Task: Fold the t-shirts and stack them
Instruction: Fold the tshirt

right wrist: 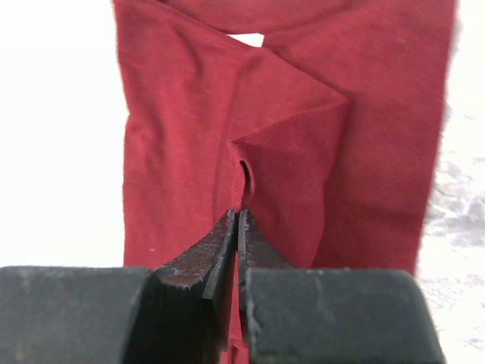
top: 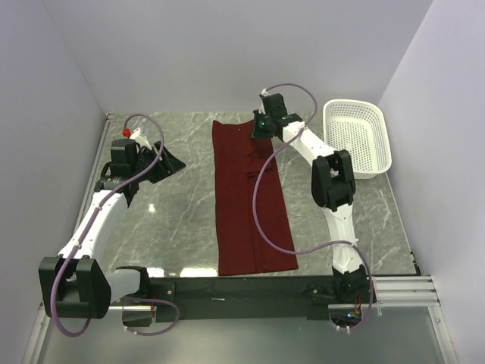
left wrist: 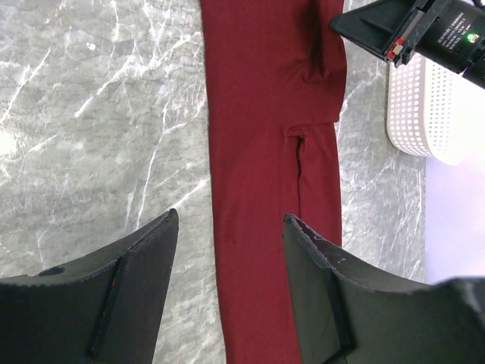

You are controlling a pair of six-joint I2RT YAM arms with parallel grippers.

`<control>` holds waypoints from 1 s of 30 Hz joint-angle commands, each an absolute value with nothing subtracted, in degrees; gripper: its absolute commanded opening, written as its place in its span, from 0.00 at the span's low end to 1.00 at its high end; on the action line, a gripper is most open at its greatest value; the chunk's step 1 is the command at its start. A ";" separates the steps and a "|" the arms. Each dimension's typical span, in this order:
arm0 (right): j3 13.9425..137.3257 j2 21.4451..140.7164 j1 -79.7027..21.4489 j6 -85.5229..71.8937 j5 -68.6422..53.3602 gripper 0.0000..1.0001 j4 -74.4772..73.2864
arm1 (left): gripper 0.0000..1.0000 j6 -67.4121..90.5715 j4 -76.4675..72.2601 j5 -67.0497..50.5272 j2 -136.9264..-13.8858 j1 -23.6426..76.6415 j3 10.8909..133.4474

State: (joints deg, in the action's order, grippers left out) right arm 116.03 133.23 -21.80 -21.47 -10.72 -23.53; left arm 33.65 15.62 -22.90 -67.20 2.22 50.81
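Observation:
The maroon t-shirt [top: 250, 201] lies folded into a long narrow strip down the middle of the marble table, from the far edge to the near edge. My right gripper [top: 261, 123] is at the strip's far right corner, shut on a pinched fold of the t-shirt [right wrist: 250, 144]. My left gripper [top: 168, 161] is open and empty, over bare table to the left of the strip. In the left wrist view the t-shirt [left wrist: 265, 152] runs between and beyond my open fingers [left wrist: 136, 288]. The right arm shows at the upper right there.
A white mesh basket [top: 357, 138] stands at the far right of the table, also in the left wrist view [left wrist: 428, 106]. Purple cables hang from both arms; the right one crosses the strip. The black front rail [top: 227, 288] borders the near edge.

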 commanded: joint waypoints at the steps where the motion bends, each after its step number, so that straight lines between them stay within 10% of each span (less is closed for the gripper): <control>1: 118.91 133.15 -24.34 -17.85 -9.23 0.10 -24.52 | 0.63 32.78 14.77 -23.82 -65.39 1.93 50.63; 10: 119.01 132.20 -25.93 -2.91 -22.67 0.51 -30.94 | 0.63 32.78 14.59 -24.17 -65.74 1.85 51.15; 30: 103.53 126.55 -11.43 4.57 -34.63 0.53 -29.62 | 0.63 33.05 14.06 -25.84 -63.28 1.32 48.34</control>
State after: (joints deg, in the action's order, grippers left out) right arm 100.66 126.08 -10.52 2.92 -32.62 -29.32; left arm 33.65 15.53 -24.51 -65.39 1.56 48.42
